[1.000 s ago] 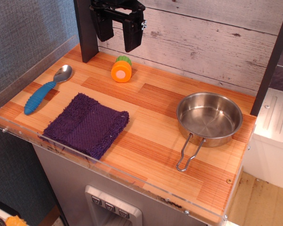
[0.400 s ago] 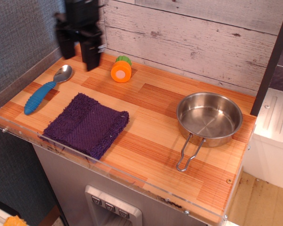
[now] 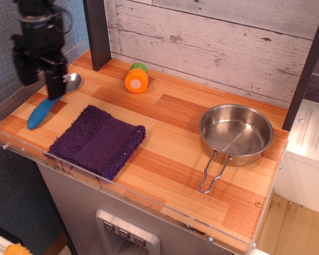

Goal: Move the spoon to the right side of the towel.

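Observation.image: fingers (image 3: 40, 79) spread wide (holding nothing) above the spoon (image 3: 50, 101).

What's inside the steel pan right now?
Nothing: the steel pan shows only its bare shiny bottom. The near wall hides a thin strip of the inside. The spoon still lies left of the towel.

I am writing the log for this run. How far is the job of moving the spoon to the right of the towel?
Nothing is finished yet. The spoon lies on the counter left of the purple towel, not gripped. In hand: the gripper hangs open above the spoon, in front of part of it. Left: grasp it, carry it over the towel, and put it down between the towel and the steel pan.
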Robot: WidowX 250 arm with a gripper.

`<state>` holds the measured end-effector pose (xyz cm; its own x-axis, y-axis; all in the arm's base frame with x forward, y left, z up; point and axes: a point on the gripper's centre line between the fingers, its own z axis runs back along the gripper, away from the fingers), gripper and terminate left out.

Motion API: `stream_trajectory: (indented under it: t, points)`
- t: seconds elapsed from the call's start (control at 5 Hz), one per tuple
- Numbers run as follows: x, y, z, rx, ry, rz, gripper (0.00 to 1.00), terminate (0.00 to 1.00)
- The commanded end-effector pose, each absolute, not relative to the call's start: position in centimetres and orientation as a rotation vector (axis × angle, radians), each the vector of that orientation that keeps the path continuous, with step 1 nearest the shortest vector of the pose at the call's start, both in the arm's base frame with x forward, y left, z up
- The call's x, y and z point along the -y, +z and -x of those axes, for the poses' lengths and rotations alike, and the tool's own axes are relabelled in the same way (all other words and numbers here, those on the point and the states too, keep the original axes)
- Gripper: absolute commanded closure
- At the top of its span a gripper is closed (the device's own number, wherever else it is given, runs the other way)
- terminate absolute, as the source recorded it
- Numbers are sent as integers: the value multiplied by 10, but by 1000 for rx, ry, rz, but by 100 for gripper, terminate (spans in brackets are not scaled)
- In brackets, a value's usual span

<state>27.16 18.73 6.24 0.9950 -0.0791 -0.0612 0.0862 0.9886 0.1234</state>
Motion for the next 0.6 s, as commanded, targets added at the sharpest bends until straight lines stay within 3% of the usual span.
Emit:
stream_trajectory:
  t: [0.0, 0.4]
  points:
    - [-190, 55, -258, -18, 54, -126, 0, 0]
    - [-202, 30, -253, -28, 53, -128, 0, 0]
